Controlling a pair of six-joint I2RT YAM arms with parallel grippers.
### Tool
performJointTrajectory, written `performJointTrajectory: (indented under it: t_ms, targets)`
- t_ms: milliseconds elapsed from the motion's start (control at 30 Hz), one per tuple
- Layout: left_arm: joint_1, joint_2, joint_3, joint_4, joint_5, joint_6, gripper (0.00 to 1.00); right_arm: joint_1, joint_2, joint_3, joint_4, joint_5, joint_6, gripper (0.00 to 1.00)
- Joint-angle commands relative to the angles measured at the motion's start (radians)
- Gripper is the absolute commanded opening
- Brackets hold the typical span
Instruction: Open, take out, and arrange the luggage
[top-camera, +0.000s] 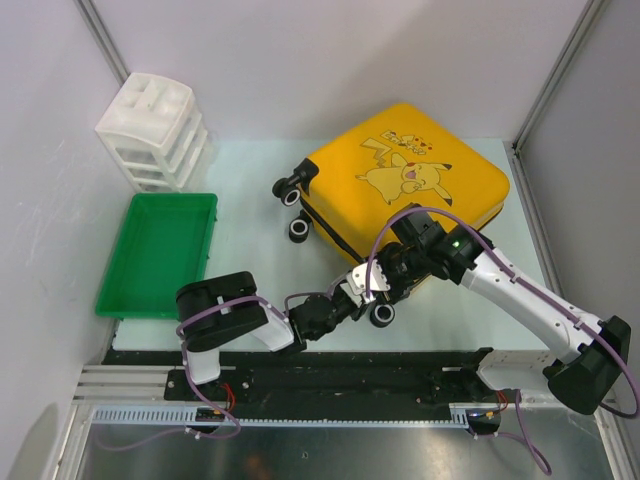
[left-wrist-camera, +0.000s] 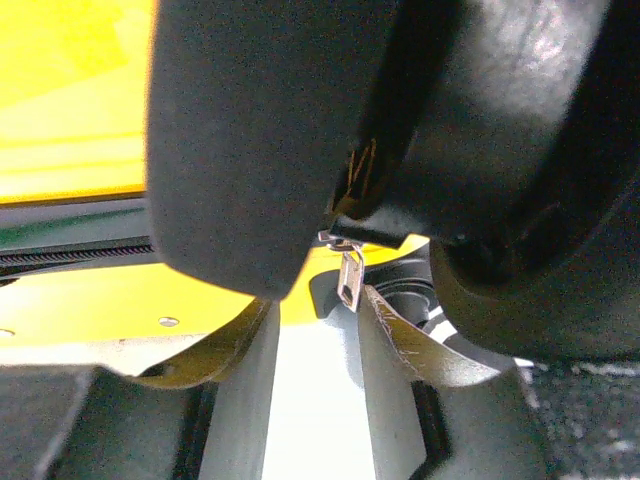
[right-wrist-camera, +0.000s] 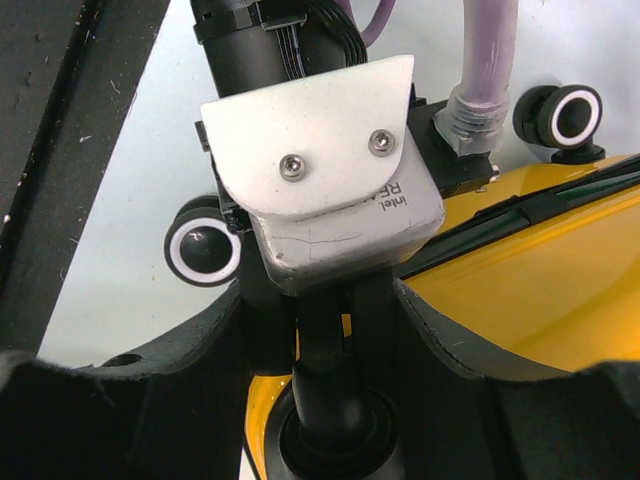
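Top external view: bright-yellow hard-shell Pikachu suitcase (top-camera: 440, 190) lies shut, flat on pale table (top-camera: 250, 165), centre-right. Left claw (left-wrist-camera: 345, 230) closing around small metal zipper pull (left-wrist-camera: 350, 278) at near corner (right claw (top-camera: 397, 268) alongside, gripping suitcase's black fitting). Opening seemingly just starting; emptying, arranging not yet done.

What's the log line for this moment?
luggage: flat, lid down | left gripper: at zipper pull, near corner | right gripper: closed on luggage's black fitting

Upside-down "intel RE…" on white camera housing (right-wrist-camera: 330, 190); luggage (top-camera: 405, 175) lettering unreadable
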Motion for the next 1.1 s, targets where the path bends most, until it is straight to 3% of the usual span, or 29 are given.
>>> performJointTrajectory:
  t_ms: [0,233,433,533,767,1067]
  targets:
    - [-0.009,-0.031,0.014,0.219,-0.015,-0.014,0.42,-0.038,-0.024,0.019,0.068,0.064,0.061,0.0]
    - [-0.023,-0.042,0.02,0.22,-0.022,-0.029,0.43,-0.036,-0.021,0.019,0.055,0.071,0.056,0.0]
    - [-0.031,-0.051,0.026,0.242,-0.032,-0.031,0.35,-0.038,-0.016,0.019,0.048,0.071,0.055,0.0]
    - [-0.032,-0.059,0.029,0.251,-0.032,-0.034,0.3,-0.038,-0.016,0.019,0.046,0.068,0.058,0.0]
    - [-0.034,-0.068,0.021,0.256,-0.065,-0.044,0.0,-0.045,-0.017,0.019,0.043,0.071,0.061,0.0]
    - [0.044,-0.143,-0.101,0.237,-0.039,-0.054,0.0,-0.081,-0.037,0.019,0.008,0.069,0.052,0.0]
